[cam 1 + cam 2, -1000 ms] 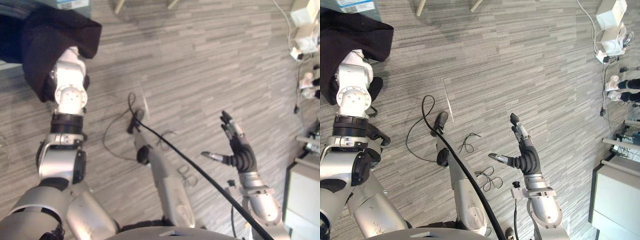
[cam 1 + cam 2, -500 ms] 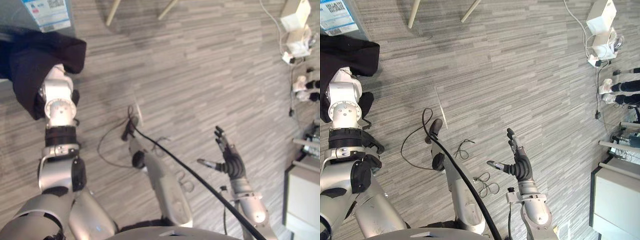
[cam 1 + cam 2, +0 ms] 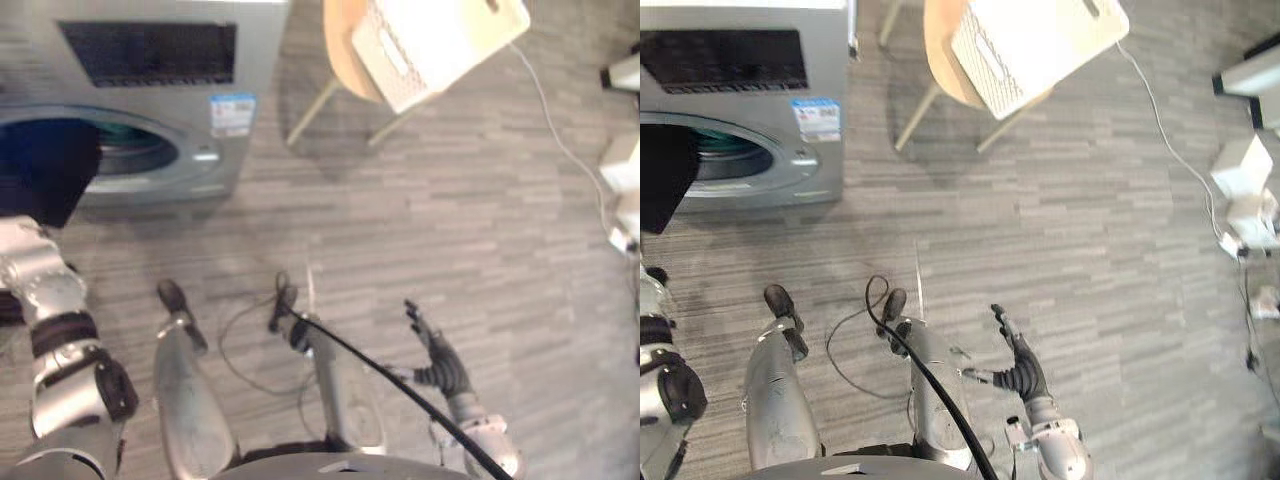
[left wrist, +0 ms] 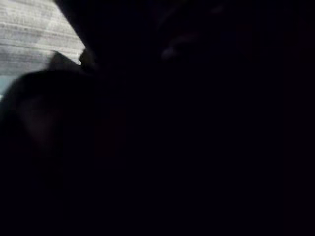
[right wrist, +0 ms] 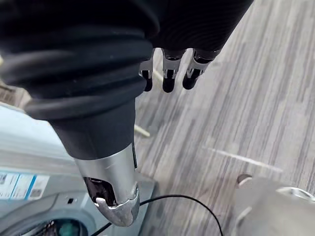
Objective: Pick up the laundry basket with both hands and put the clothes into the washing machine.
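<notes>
A dark cloth hangs over the end of my left arm, in front of the open drum of the grey washing machine at the far left. My left hand lies hidden beneath it, and the cloth darkens the left wrist view. The white laundry basket rests tilted on a wooden stool at the far middle, away from both hands. My right hand hovers open over the floor at the lower right, holding nothing, with straight fingers.
The stool's legs stand just right of the washing machine. A white cable runs over the grey plank floor toward white boxes at the right edge.
The camera has swung up, so the washing machine, stool and basket have come into view. The cloth-covered left arm now sits by the drum opening. The right hand stays open, lower in the picture.
</notes>
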Robot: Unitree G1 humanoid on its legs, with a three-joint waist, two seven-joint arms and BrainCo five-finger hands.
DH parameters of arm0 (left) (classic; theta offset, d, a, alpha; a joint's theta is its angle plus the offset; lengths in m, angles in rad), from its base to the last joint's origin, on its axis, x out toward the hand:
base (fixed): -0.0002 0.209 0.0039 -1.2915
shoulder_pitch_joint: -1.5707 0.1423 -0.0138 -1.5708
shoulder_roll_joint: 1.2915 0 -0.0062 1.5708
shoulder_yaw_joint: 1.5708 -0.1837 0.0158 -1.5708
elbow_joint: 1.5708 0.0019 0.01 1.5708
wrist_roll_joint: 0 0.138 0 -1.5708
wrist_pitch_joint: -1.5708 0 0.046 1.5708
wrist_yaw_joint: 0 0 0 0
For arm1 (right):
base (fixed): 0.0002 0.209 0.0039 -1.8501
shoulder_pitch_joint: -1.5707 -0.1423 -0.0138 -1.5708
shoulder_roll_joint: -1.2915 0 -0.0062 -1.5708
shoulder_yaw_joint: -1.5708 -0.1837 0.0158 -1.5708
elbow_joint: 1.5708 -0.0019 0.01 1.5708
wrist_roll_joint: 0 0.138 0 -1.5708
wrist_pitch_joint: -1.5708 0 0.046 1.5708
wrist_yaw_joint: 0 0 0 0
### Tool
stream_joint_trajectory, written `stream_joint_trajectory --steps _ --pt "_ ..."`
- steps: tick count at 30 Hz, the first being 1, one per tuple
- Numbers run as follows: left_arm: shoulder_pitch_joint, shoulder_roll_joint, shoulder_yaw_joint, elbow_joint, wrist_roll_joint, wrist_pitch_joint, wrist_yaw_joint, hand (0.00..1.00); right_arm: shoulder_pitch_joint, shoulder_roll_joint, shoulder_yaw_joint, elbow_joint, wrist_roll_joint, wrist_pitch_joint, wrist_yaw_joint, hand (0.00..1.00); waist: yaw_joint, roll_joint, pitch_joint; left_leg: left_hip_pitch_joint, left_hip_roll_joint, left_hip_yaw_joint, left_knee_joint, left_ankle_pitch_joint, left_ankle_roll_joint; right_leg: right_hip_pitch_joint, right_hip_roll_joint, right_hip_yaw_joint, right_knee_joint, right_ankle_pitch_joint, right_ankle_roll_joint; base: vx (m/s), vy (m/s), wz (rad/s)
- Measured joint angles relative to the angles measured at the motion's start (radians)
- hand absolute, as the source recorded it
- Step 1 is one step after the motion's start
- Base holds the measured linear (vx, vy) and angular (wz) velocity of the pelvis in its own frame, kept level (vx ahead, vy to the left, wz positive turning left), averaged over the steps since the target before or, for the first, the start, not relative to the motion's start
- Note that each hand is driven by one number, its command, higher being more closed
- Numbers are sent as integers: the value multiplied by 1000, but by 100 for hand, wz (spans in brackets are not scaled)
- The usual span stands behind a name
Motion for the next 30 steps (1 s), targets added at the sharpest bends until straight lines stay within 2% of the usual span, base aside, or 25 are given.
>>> stream_joint_trajectory --steps 1,3,5,7,8,9,10,11,13,15,16,17,19,22,24,26,27,29,30 --pt "17 -2 1 0 -1 0 1 0 7 -9 1 -5 -6 0 -1 0 1 1 0 2 6 -8 9 -4 0 10 8 1 5 -10 0 17 -106 20" --pt "35 20 -2 1 -8 5 1 0 16 -37 6 -29 -17 1 -11 0 35 -4 -4 -17 47 -35 42 -26 14 16 56 8 12 -20 -10 21 -140 2" --pt "23 64 0 7 -8 21 1 0 13 -28 10 -35 -9 2 -17 0 36 -10 -8 -40 65 -69 58 -22 38 16 68 -14 24 -37 -30 33 -142 17" --pt "-12 198 -4 104 -4 48 2 0 7 -6 42 12 2 1 -17 0 36 -60 -44 -27 67 -64 6 -4 67 0 72 -24 50 -63 -46 76 -165 15" --pt "-23 233 -18 132 1 50 2 0 6 6 42 31 3 1 -17 0 35 -74 -54 -13 59 -64 -26 12 69 -4 72 -23 53 -64 -46 129 -230 7" --pt "-40 283 -40 166 1 52 2 0 1 22 40 68 8 2 -22 0 35 -95 -69 18 38 -68 -99 67 68 -10 69 -22 64 -70 -58 142 -225 14" --pt "-56 317 -66 180 1 52 2 0 0 26 33 96 23 1 -26 0 27 -105 -77 45 20 -68 -164 117 62 -18 59 -29 83 -85 -67 143 -217 31" --pt "-79 335 -92 200 1 51 2 0 0 28 27 113 23 2 -32 0 15 -105 -77 61 8 -65 -214 141 59 -21 46 -45 96 -97 -70 87 -130 37" --pt "-116 356 -146 230 1 48 1 0 -11 39 21 146 23 1 -40 0 -12 -105 -77 77 -1 -38 -279 157 42 -30 25 -73 109 -110 -75 63 -109 46" --pt "-160 355 -199 268 2 44 1 0 -27 64 -1 153 23 0 -53 0 -40 -103 -75 61 -16 -30 -288 178 8 -54 3 -85 115 -112 -76 56 -56 37" --pt "-185 354 -234 312 2 43 1 0 -48 73 -10 161 23 -1 -61 0 -63 -100 -73 52 -33 -22 -285 197 -26 -72 -13 -89 119 -107 -72 47 34 22" --pt "-205 344 -260 350 2 45 -1 0 -63 85 -11 174 24 -2 -63 0 -80 -98 -72 46 -38 2 -286 203 -46 -88 -24 -89 119 -100 -64 38 71 16" --pt "-203 306 -259 374 1 54 -14 0 -69 117 0 175 26 -2 -69 0 -89 -94 -65 31 -40 26 -265 195 -70 -96 -29 -77 102 -83 -46 41 126 -8" --pt "-171 201 -256 367 0 63 -26 0 -68 141 45 148 26 -1 -69 0 -77 -76 -50 19 -47 75 -207 143 -42 -94 -32 -35 49 -34 -15 41 156 -28" --pt "-169 152 -256 350 0 67 -32 0 -69 140 58 89 29 -1 -70 0 -79 -48 -27 -6 -43 85 -154 107 -25 -92 -32 -24 16 -5 0 17 167 -23" --pt "-170 112 -255 336 0 70 -40 0 -68 140 63 35 34 -8 -73 0 -80 -32 -13 -29 -32 104 -107 71 -13 -95 -30 -13 -12 21 10 -9 153 -29" --pt "-171 71 -256 289 -1 72 -43 0 -70 139 65 -5 39 -16 -82 0 -77 -13 1 -54 -21 131 -62 40 -2 -113 -28 9 -29 43 19 -13 134 -38" --pt "-174 57 -256 253 -2 72 -43 0 -71 139 67 -30 39 -16 -95 0 -75 -2 18 -71 -9 146 -35 22 6 -124 -24 21 -37 59 23 -10 97 -38" --pt "-194 58 -256 211 -2 70 -41 0 -74 140 66 -50 41 -17 -103 0 -76 6 52 -91 16 170 11 -12 9 -132 -16 33 -53 77 28 -13 68 -36"
